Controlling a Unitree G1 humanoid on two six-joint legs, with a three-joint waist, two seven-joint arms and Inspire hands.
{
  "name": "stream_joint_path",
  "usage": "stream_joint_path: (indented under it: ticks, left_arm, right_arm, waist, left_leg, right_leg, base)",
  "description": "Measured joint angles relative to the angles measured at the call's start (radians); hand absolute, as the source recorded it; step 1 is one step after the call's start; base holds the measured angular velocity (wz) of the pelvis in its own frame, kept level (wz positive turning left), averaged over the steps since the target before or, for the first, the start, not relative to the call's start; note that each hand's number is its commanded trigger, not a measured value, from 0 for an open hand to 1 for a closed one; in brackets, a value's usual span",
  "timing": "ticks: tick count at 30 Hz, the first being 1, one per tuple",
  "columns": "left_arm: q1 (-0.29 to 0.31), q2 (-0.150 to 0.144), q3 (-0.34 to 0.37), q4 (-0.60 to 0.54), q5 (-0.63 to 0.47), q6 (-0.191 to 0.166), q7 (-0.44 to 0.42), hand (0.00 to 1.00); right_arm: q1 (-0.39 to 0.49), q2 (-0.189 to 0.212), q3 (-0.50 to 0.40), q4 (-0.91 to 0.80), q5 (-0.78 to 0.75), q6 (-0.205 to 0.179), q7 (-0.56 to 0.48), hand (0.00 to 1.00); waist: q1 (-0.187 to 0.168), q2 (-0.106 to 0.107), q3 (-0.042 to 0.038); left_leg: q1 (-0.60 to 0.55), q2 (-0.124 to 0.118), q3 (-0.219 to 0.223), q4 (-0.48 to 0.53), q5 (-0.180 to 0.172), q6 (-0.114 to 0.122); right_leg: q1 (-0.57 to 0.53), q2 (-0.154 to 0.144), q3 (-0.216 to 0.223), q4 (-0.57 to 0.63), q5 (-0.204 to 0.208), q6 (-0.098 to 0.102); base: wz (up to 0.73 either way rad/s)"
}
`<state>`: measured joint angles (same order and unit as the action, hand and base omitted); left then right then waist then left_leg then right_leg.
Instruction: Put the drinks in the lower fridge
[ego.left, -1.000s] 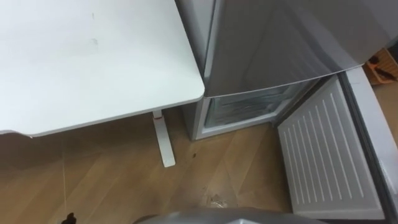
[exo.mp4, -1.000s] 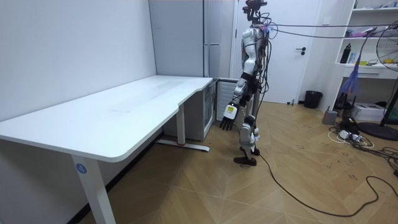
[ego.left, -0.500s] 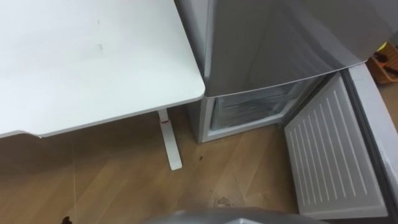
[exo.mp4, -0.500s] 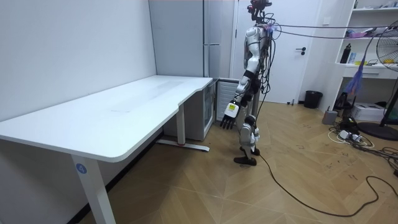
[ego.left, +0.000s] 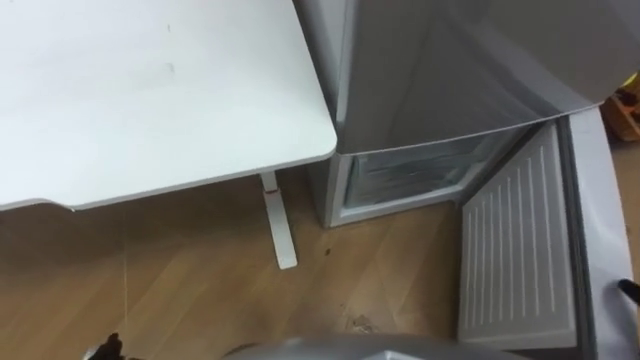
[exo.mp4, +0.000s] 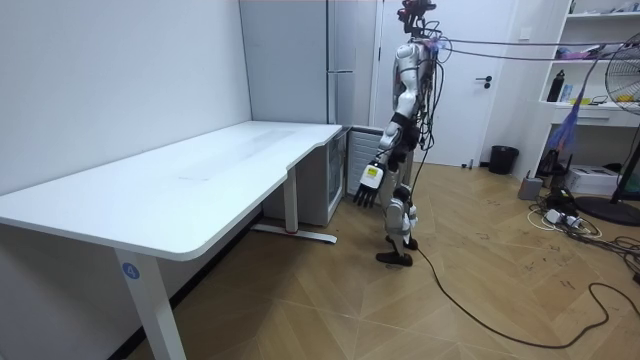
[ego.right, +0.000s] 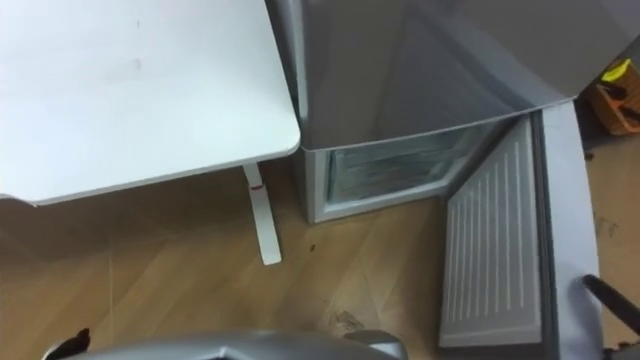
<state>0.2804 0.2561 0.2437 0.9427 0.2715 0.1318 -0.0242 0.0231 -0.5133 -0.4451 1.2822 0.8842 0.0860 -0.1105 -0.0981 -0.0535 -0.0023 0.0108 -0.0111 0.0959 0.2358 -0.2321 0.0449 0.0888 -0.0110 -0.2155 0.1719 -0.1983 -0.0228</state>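
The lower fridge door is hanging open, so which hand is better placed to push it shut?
Right, probably: the lower door opens to the robot's right, with the right hand beside its outer edge. The left hand hangs toward the table.

An office-like room: a long white counter (exo.mp4: 200, 180) along the left wall, a grey fridge (exo.mp4: 290, 80) beyond it, shelves (exo.mp4: 600, 108) far right, wood floor (exo.mp4: 480, 290).

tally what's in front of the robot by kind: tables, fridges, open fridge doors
table: 1
fridge: 1
open fridge door: 1
total: 3
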Motion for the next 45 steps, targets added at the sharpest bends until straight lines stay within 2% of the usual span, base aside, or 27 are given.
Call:
stream_joint_path:
  ticks: [3,7,9,10,12,13,14,15,16,18,20,22,24,26,27,29,31,34,37,39,41,43,45]
  left_arm:
    - [0.003,-0.003,-0.015,0.001,0.0,0.001,-0.007,0.0]
    - [0.014,-0.003,-0.035,0.001,-0.001,0.014,-0.01,0.0]
    - [0.006,-0.002,-0.063,0.002,-0.001,0.015,-0.011,0.0]
    - [-0.006,-0.002,-0.079,0.004,0.0,0.015,-0.016,0.0]
    - [-0.037,0.003,-0.121,0.024,0.001,0.013,-0.02,0.0]
    - [-0.059,0.005,-0.153,0.019,0.002,0.01,-0.028,0.0]
    - [-0.071,0.005,-0.173,0.019,-0.002,0.005,-0.029,0.0]
    - [-0.093,0.004,-0.221,0.025,-0.006,0.0,-0.032,0.0]
    - [-0.111,0.003,-0.267,0.035,-0.006,-0.003,-0.034,0.0]
    - [-0.136,0.002,-0.309,0.055,-0.006,-0.007,-0.034,0.0]
    - [-0.159,0.001,-0.332,0.058,-0.005,-0.013,-0.035,0.0]
    - [-0.191,-0.005,-0.376,0.072,-0.007,-0.026,-0.039,0.0]
    - [-0.203,-0.009,-0.385,0.066,-0.007,-0.04,-0.046,0.0]
    - [-0.201,-0.009,-0.383,0.066,-0.008,-0.045,-0.044,0.0]
    - [-0.194,-0.009,-0.383,0.066,-0.008,-0.043,-0.044,0.0]
    - [-0.18,-0.009,-0.383,0.07,-0.007,-0.035,-0.044,0.0]
    - [-0.156,-0.008,-0.376,0.08,-0.012,-0.02,-0.044,0.0]
    - [-0.148,-0.006,-0.38,0.086,-0.03,-0.013,-0.038,0.0]
    - [-0.153,-0.004,-0.382,0.103,-0.044,-0.011,-0.031,0.0]
    - [-0.152,-0.002,-0.379,0.102,-0.044,-0.011,-0.028,0.0]
    - [-0.14,-0.002,-0.375,0.1,-0.044,-0.01,-0.024,0.0]
    - [-0.131,-0.003,-0.377,0.101,-0.044,-0.007,-0.025,0.0]
    - [-0.128,-0.003,-0.379,0.101,-0.044,-0.007,-0.024,0.0]
  right_arm:
    - [0.035,0.02,0.053,0.012,0.044,0.006,0.086,0.0]
    - [0.05,0.039,0.128,-0.016,0.047,0.028,0.192,0.0]
    - [0.061,0.046,0.194,-0.103,0.049,0.034,0.21,0.0]
    - [0.073,0.058,0.245,-0.202,0.045,0.036,0.227,0.0]
    - [0.104,0.098,0.343,-0.391,0.029,0.014,0.27,0.0]
    - [0.133,0.116,0.407,-0.477,-0.032,0.005,0.245,0.0]
    - [0.148,0.122,0.43,-0.515,-0.038,0.005,0.245,0.0]
    - [0.177,0.125,0.474,-0.623,-0.041,0.017,0.244,0.0]
    - [0.199,0.131,0.523,-0.727,-0.047,0.019,0.247,0.0]
    - [0.204,0.136,0.608,-0.865,-0.048,0.015,0.286,0.0]
    - [0.194,0.143,0.703,-1.014,-0.067,-0.003,0.399,0.0]
    - [0.126,0.177,0.84,-1.149,-0.058,-0.02,0.55,0.0]
    - [0.063,0.178,0.901,-1.203,-0.06,-0.019,0.642,0.0]
    - [0.036,0.177,0.911,-1.224,-0.061,-0.019,0.71,0.0]
    - [0.035,0.169,0.91,-1.22,-0.069,-0.017,0.739,0.0]
    - [0.044,0.149,0.901,-1.21,-0.075,0.01,0.771,0.0]
    - [0.069,0.14,0.887,-1.198,-0.085,0.041,0.804,0.0]
    - [0.105,0.136,0.857,-1.164,-0.148,0.048,0.85,0.0]
    - [0.107,0.124,0.838,-1.086,-0.238,0.049,0.889,0.0]
    - [0.111,0.122,0.82,-1.025,-0.296,0.053,0.896,0.0]
    - [0.124,0.116,0.802,-0.95,-0.383,0.058,0.899,0.0]
    - [0.128,0.115,0.801,-0.879,-0.427,0.058,0.899,0.0]
    - [0.138,0.116,0.788,-0.817,-0.479,0.058,0.898,0.0]
  waist:
    - [0.026,-0.007,0.0003]
    - [0.031,-0.014,-0.0016]
    - [0.046,-0.015,0.0003]
    - [0.048,-0.016,0.0021]
    - [0.062,-0.01,0.0012]
    - [0.083,-0.019,0.0055]
    - [0.089,-0.023,0.0057]
    - [0.106,-0.023,0.0063]
    - [0.124,-0.015,0.0098]
    - [0.151,-0.007,0.0116]
    - [0.163,0.005,0.0133]
    - [0.177,0.022,0.0097]
    - [0.195,0.035,0.0101]
    - [0.211,0.031,0.0082]
    - [0.215,0.023,0.0038]
    - [0.216,0.006,0.0086]
    - [0.214,-0.018,0.0061]
    - [0.209,-0.033,0.0108]
    - [0.209,-0.024,0.0147]
    - [0.209,-0.018,0.0119]
    - [0.209,-0.013,0.0011]
    - [0.204,-0.009,0.0026]
    - [0.189,-0.011,-0.0003]
  left_leg:
    - [0.002,0.0,-0.001,-0.002,0.0,0.0]
    - [0.002,0.001,0.0,-0.001,0.001,-0.001]
    - [-0.001,0.004,0.009,-0.001,0.001,-0.001]
    - [-0.008,0.007,0.011,0.002,0.001,-0.002]
    - [-0.019,0.01,0.011,0.003,0.005,-0.007]
    - [-0.025,0.014,0.011,0.008,0.006,-0.009]
    - [-0.028,0.016,0.011,0.01,0.006,-0.01]
    - [-0.04,0.023,0.017,0.021,0.002,-0.016]
    - [-0.053,0.033,0.025,0.036,-0.005,-0.021]
    - [-0.059,0.041,0.022,0.04,-0.009,-0.026]
    - [-0.064,0.047,0.02,0.04,-0.008,-0.033]
    - [-0.068,0.049,0.004,0.039,-0.004,-0.039]
    - [-0.072,0.044,-0.011,0.037,0.001,-0.039]
    - [-0.07,0.031,-0.016,0.023,0.012,-0.038]
    - [-0.065,0.029,-0.014,0.02,0.019,-0.037]
    - [-0.06,0.027,-0.011,0.02,0.022,-0.036]
    - [-0.068,0.027,-0.015,0.025,0.022,-0.035]
    - [-0.071,0.027,-0.016,0.029,0.02,-0.032]
    - [-0.069,0.027,-0.018,0.033,0.011,-0.029]
    - [-0.069,0.026,-0.017,0.035,0.011,-0.029]
    - [-0.066,0.025,-0.017,0.037,0.011,-0.028]
    - [-0.052,0.022,-0.018,0.035,0.012,-0.028]
    - [-0.053,0.015,-0.027,0.035,0.014,-0.026]
  right_leg:
    - [0.001,-0.001,-0.006,0.0,0.001,-0.001]
    - [-0.001,-0.004,-0.006,0.0,0.002,-0.002]
    - [-0.007,-0.004,-0.006,0.001,0.007,-0.003]
    - [-0.012,-0.003,-0.008,0.0,0.01,-0.005]
    - [-0.022,0.0,-0.008,0.0,0.014,-0.01]
    - [-0.025,0.004,-0.009,-0.002,0.017,-0.013]
    - [-0.028,0.005,-0.01,-0.001,0.017,-0.013]
    - [-0.041,0.011,-0.006,0.002,0.02,-0.017]
    - [-0.052,0.018,-0.006,0.002,0.024,-0.024]
    - [-0.065,0.028,-0.009,0.001,0.032,-0.033]
    - [-0.071,0.032,-0.024,0.0,0.035,-0.038]
    - [-0.069,0.032,-0.051,0.0,0.034,-0.039]
    - [-0.068,0.029,-0.065,-0.002,0.032,-0.043]
    - [-0.064,0.02,-0.073,-0.003,0.021,-0.044]
    - [-0.061,0.014,-0.084,-0.004,0.017,-0.041]
    - [-0.052,0.01,-0.086,-0.005,0.014,-0.037]
    - [-0.052,0.01,-0.086,-0.004,0.014,-0.036]
    - [-0.048,0.01,-0.085,-0.002,0.014,-0.035]
    - [-0.038,0.009,-0.084,-0.003,0.013,-0.031]
    - [-0.038,0.008,-0.082,-0.002,0.013,-0.031]
    - [-0.034,0.007,-0.081,-0.003,0.013,-0.031]
    - [-0.021,0.006,-0.081,-0.005,0.013,-0.031]
    - [-0.017,0.003,-0.088,-0.005,0.008,-0.028]
  base:
    - [0.02]
    - [-0.03]
    - [-0.16]
    - [-0.1]
    - [-0.03]
    - [0.0]
    - [-0.08]
    - [-0.26]
    - [-0.4]
    - [-0.5]
    - [-0.14]
    - [0.28]
    - [0.27]
    - [0.35]
    - [0.38]
    - [0.33]
    - [0.17]
    - [0.13]
    - [0.01]
    - [-0.02]
    - [0.0]
    - [0.0]
    - [0.13]
